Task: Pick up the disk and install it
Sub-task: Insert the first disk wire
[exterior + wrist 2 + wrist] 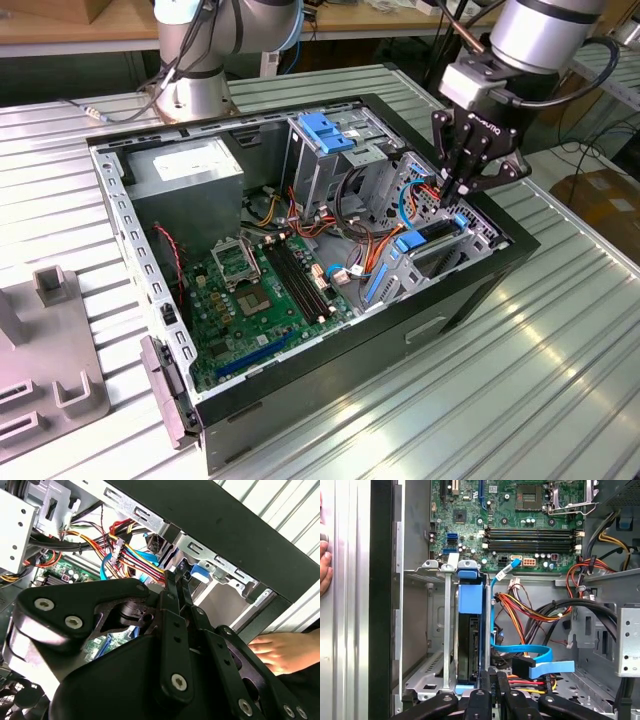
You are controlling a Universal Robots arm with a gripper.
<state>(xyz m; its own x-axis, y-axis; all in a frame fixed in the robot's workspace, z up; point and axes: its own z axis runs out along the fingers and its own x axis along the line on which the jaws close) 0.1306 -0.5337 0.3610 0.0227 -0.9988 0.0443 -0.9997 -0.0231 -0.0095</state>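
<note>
- the tool (462, 190) hangs low inside the open computer case (330, 370), at the drive bay on the exterior view's right; its fingers look drawn together, tips at the power wires by the blue end of the disk (469, 645).
- the disk stands on edge in the metal bay (427, 675), blue rails along its sides and a blue tab on its far end, so it looks already seated or nearly so.
- as a judgement: the disk is stiff, fairly heavy for its bulk and shock-sensitive; its rails or narrow edges are the safe hold, not the flat faces.
- whether the fingers actually pinch the coloured power wires beside the disk or only touch them cannot be told; the tool's own body hides the contact in the second wrist view.
- a person's hand (280, 652) rests on the counter (560, 380) just outside the case wall.
</note>
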